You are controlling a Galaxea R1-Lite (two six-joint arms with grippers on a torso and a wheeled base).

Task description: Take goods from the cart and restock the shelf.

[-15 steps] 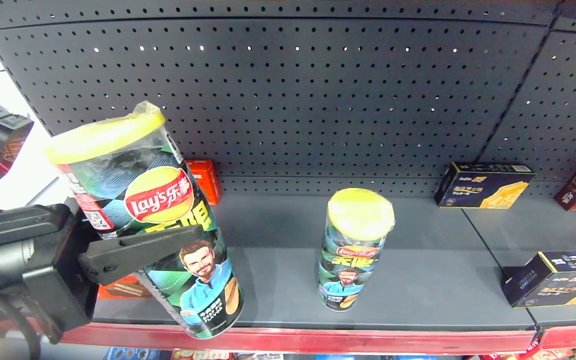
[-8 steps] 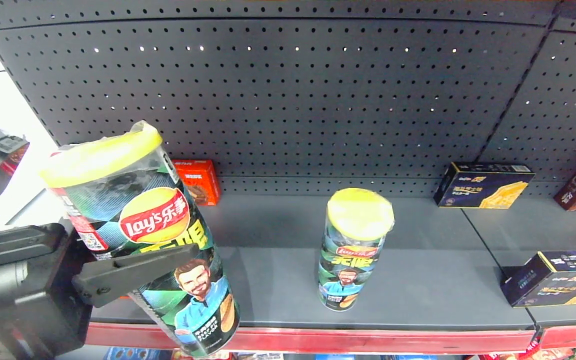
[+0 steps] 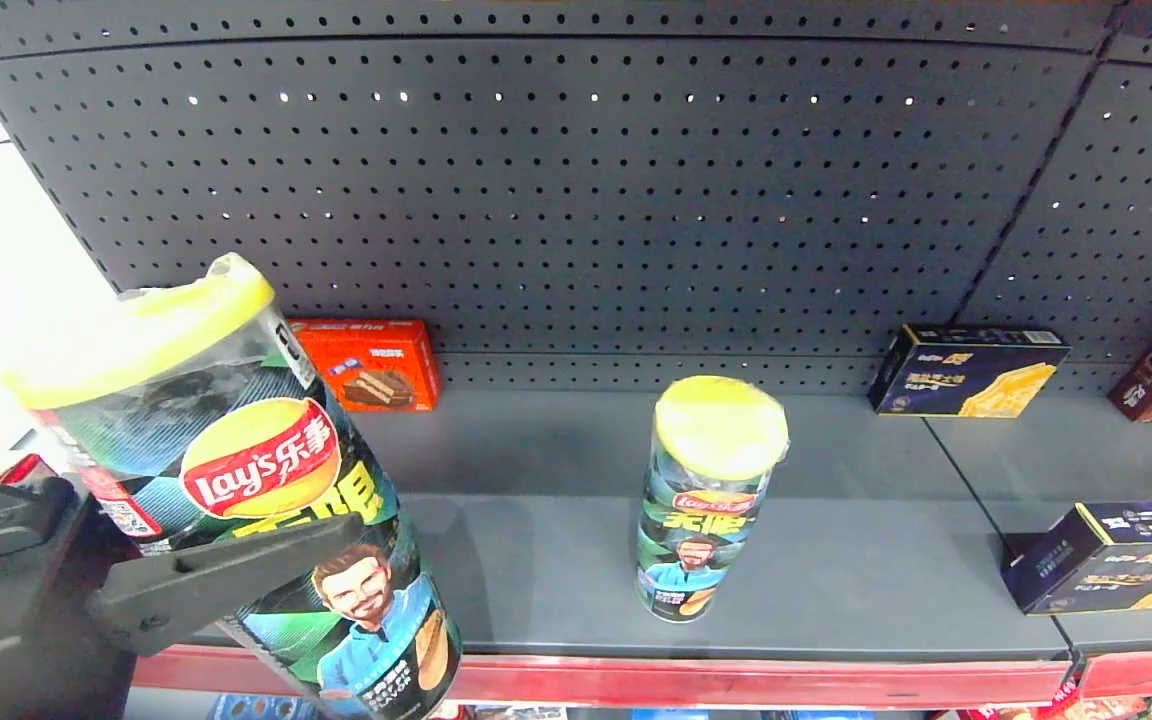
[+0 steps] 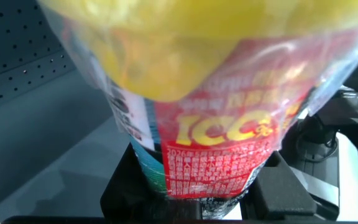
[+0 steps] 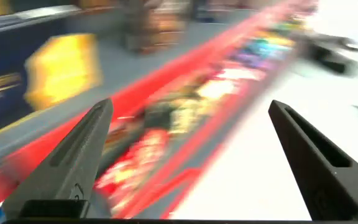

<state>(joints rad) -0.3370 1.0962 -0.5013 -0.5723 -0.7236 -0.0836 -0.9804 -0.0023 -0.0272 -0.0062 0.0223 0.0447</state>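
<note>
Head view: my left tool (image 3: 316,545) is clamped on a chip can (image 3: 236,470), tilted above the shelf's (image 3: 856,570) front lip. A second can (image 3: 711,500) stands well off to the tool's right, so I judge one stocked.

Left wrist view: the can sits between my fingers, not yet placed.

Right wrist view: my right tool (image 5: 190,106) gapes empty.
</note>
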